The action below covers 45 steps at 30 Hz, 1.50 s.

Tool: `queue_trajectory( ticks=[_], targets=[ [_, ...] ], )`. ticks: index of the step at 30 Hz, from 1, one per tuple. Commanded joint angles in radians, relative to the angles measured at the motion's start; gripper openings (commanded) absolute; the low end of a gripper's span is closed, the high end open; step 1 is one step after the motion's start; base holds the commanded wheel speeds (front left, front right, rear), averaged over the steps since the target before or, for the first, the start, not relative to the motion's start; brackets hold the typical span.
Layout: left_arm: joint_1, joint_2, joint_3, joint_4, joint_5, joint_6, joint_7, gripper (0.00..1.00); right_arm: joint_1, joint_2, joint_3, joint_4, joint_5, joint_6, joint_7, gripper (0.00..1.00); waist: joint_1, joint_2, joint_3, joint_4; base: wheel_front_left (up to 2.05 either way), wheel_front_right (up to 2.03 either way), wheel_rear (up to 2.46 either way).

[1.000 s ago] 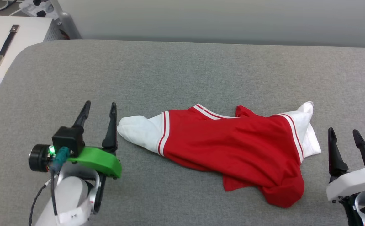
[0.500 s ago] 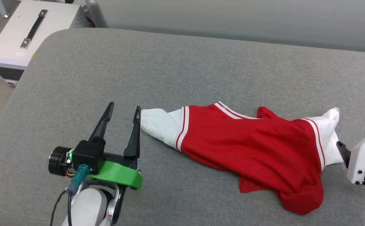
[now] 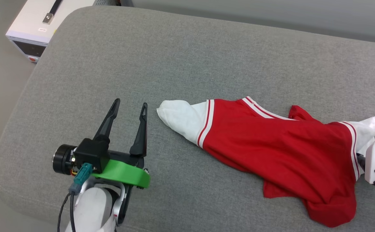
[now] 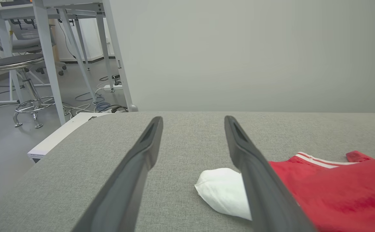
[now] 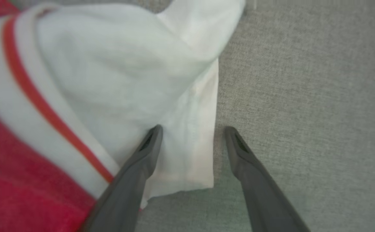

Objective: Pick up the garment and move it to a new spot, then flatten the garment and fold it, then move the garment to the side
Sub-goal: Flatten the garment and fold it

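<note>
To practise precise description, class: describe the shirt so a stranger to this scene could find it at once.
A grey cloth-covered table stands before the robot. On its right part lies the crumpled shirt. Its red body and white, stripe-edged sleeves set it apart from the tabletop and dark fingers.

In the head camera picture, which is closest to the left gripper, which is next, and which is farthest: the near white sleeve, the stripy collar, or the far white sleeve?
Starting from the left gripper:
1. near sleeve, just to its right.
2. collar, farther right.
3. far sleeve, at the right edge.
</note>
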Motion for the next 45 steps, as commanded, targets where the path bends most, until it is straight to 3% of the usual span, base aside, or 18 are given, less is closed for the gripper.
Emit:
queue_trajectory(
  ticks=[1,2,3,4,5,10,16,23,32,33,34,35,45],
  targets=[
    [-0.019,-0.009,0.007,0.003,0.010,-0.009,-0.006,1.00,-0.005,0.001,0.015,0.028,0.002,-0.001,-0.005,1.00,0.0000,0.0000,0.014,0.011,0.00,0.00,0.00],
    [-0.021,-0.011,0.012,0.002,0.013,-0.011,-0.006,1.00,-0.005,0.004,0.024,0.040,0.009,-0.001,-0.007,1.00,0.0000,0.0000,0.016,0.011,0.00,0.00,0.00],
    [-0.021,-0.013,0.016,0.002,0.014,-0.013,-0.006,1.00,-0.004,0.007,0.030,0.049,0.016,-0.001,-0.006,0.91,0.0000,0.0000,0.018,0.010,0.00,0.00,0.00],
    [-0.019,-0.015,0.020,0.006,0.016,-0.015,-0.006,1.00,-0.002,0.007,0.043,0.056,0.022,-0.001,-0.008,0.34,0.0000,0.0000,0.020,0.009,0.00,0.00,0.00],
    [-0.018,-0.017,0.022,0.009,0.017,-0.017,-0.006,1.00,-0.001,0.003,0.051,0.061,0.025,-0.001,-0.012,0.00,0.0000,0.0000,0.021,0.007,0.00,0.00,0.00],
    [-0.003,-0.023,0.037,0.030,0.025,-0.027,-0.006,1.00,0.003,-0.025,0.051,0.069,0.026,-0.001,-0.047,0.00,0.0000,0.0000,0.011,-0.019,0.00,0.00,0.00],
    [0.006,-0.027,0.043,0.058,0.033,-0.037,-0.006,1.00,0.030,-0.048,-0.046,0.062,-0.005,-0.001,-0.079,0.00,0.0000,0.0000,-0.020,-0.055,0.00,0.00,0.00],
    [0.019,-0.030,0.043,0.083,0.038,-0.046,-0.006,1.00,0.089,-0.004,-0.180,0.051,-0.046,-0.001,-0.087,0.00,0.0000,0.0000,-0.048,-0.089,0.00,0.00,0.00],
    [0.023,-0.028,0.053,0.101,0.039,-0.053,-0.006,1.00,0.113,0.076,-0.275,0.062,-0.125,-0.001,-0.131,0.00,0.0000,0.0000,-0.052,-0.118,0.00,0.00,0.00],
    [0.021,-0.028,0.054,0.103,0.040,-0.053,-0.006,1.00,0.109,0.086,-0.281,0.057,-0.131,-0.001,-0.144,0.24,0.0000,0.0000,-0.052,-0.122,0.00,0.00,0.00],
    [0.020,-0.028,0.055,0.105,0.040,-0.053,-0.006,1.00,0.104,0.091,-0.286,0.051,-0.137,-0.001,-0.161,0.79,0.0000,0.0000,-0.051,-0.125,0.00,0.00,0.00],
    [0.019,-0.029,0.055,0.108,0.039,-0.054,-0.006,1.00,0.097,0.100,-0.296,0.049,-0.143,-0.001,-0.177,1.00,0.0000,0.0000,-0.052,-0.129,0.00,0.00,0.00],
    [0.020,-0.033,0.077,0.119,0.002,-0.058,-0.006,1.00,0.066,0.152,-0.253,-0.081,-0.064,-0.001,-0.457,1.00,0.0000,0.0000,-0.075,-0.186,0.00,0.00,0.00]
  ],
)
